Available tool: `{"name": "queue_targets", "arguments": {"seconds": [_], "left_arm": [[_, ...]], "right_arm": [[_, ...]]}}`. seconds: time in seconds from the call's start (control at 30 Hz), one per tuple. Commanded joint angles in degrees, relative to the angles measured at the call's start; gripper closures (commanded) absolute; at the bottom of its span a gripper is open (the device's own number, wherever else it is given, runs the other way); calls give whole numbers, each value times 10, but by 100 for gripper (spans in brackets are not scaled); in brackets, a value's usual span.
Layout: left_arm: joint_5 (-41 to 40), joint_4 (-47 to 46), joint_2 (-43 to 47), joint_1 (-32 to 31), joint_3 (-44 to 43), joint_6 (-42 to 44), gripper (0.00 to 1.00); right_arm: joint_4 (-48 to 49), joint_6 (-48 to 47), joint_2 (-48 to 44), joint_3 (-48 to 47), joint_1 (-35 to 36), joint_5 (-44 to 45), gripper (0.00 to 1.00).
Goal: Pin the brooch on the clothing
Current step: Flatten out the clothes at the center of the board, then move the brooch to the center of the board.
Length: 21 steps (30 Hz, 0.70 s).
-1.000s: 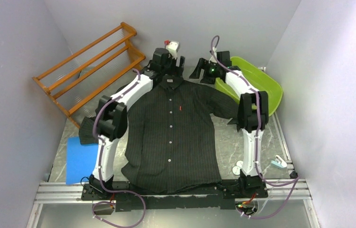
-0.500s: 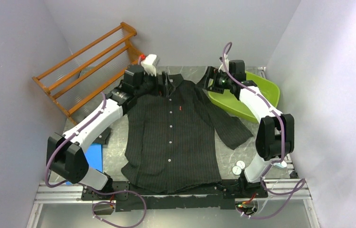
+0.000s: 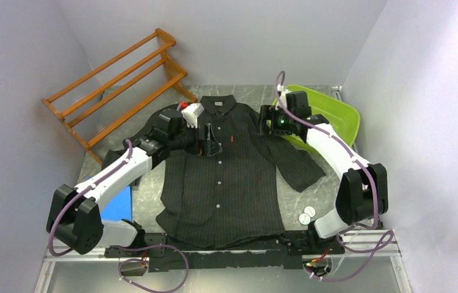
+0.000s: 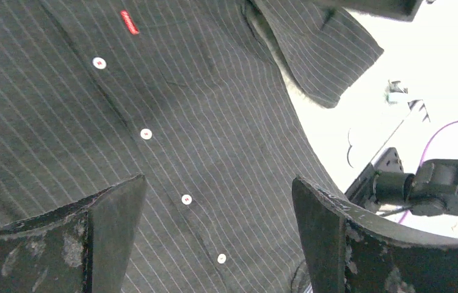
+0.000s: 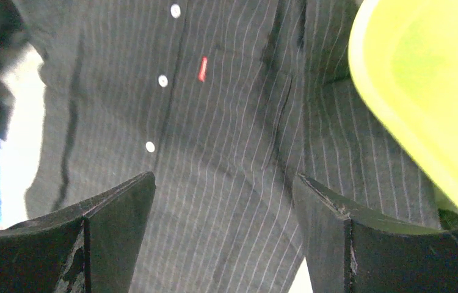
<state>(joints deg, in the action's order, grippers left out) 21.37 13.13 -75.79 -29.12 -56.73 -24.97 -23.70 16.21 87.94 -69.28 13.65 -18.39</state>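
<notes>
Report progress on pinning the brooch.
Done: the shirt lies flat, front up. In hand: nothing; both pairs of jaws are open and empty above it. Left: the whole pinning, since no brooch shows on the shirt or between the jaws.

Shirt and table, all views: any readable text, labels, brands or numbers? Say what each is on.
Nothing can be read.
Red tab on the chest of the shirt: pale lettering, too blurred to read.
Neck label inside the collar: too small to read.
Two white discs on the table: no marking can be made out.
No other text, number or sign shows.
</notes>
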Motion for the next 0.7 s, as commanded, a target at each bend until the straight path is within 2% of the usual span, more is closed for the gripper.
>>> {"name": "queue_targets", "arguments": {"seconds": [0.0,0.23,0.43,0.67], "left_arm": [[60,-66,2,-19,21,0,6],[94,-102,-54,-86,6,56,6],[84,-160,-102,-174,-9,111,6],[70,-171,-183,-270,-58,181,6]], "right_arm": [[-29,-32,-28,47,39,79,13],[21,18,-70,136,28,3,13],[55,53,-100,168,-40,-92,13],[84,93,-139,171,-117,-172,13]]}}
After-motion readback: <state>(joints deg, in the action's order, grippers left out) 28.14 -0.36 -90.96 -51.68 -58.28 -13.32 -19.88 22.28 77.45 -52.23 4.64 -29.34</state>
